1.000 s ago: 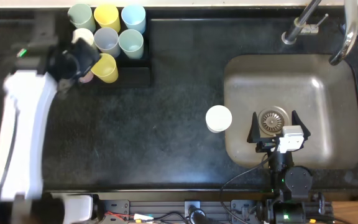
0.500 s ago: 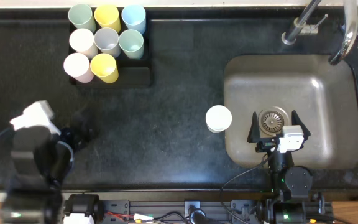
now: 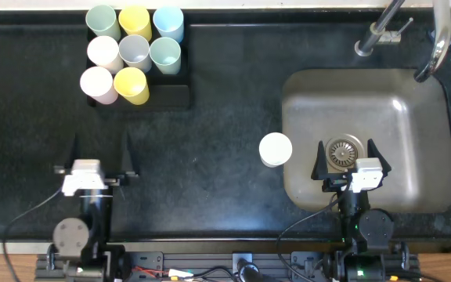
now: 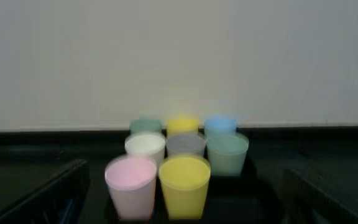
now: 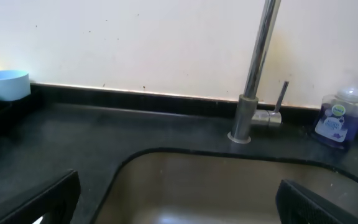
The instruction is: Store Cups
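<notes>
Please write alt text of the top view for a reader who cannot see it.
Eight cups stand in a rack at the counter's upper left; a white cup stands alone beside the sink. The left gripper and right gripper are open.

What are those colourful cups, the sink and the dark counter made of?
The cups look like matte plastic: pastel, thin-walled, no gloss. The sink looks like brushed stainless steel: grey, softly reflective. The counter seems dark speckled stone or laminate; which, I cannot tell.

Overhead camera looks straight down; low wrist cameras face the back wall, both apparently catching the blue cup.
</notes>
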Available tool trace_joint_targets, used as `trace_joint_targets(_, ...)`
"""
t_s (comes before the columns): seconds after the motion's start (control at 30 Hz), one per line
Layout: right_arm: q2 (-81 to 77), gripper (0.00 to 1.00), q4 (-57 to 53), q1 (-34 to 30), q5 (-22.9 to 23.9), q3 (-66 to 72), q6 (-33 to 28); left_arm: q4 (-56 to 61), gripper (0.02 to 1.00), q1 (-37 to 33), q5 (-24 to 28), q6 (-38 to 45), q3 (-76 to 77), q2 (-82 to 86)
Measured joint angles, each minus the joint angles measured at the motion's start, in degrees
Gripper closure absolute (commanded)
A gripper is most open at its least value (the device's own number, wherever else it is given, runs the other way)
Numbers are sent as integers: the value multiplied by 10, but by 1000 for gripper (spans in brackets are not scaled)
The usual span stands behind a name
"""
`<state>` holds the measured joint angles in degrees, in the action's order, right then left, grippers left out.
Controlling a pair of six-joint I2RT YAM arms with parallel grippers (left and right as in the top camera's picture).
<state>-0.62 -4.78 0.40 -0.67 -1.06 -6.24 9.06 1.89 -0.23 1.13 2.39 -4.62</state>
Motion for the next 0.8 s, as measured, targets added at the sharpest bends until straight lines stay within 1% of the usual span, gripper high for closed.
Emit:
trace_joint_targets(0.07, 0, 3, 0, 0, 0, 0, 0, -59, 20, 0, -2, 6, -14, 26)
trace_joint_targets(0.23, 0, 3, 1, 0, 0, 0, 0, -136, 20, 0, -7, 10, -19, 38)
trace_joint_targets(0.8, 0, 3, 0, 0, 0, 0, 0, -137, 20, 0, -9, 23, -19, 38)
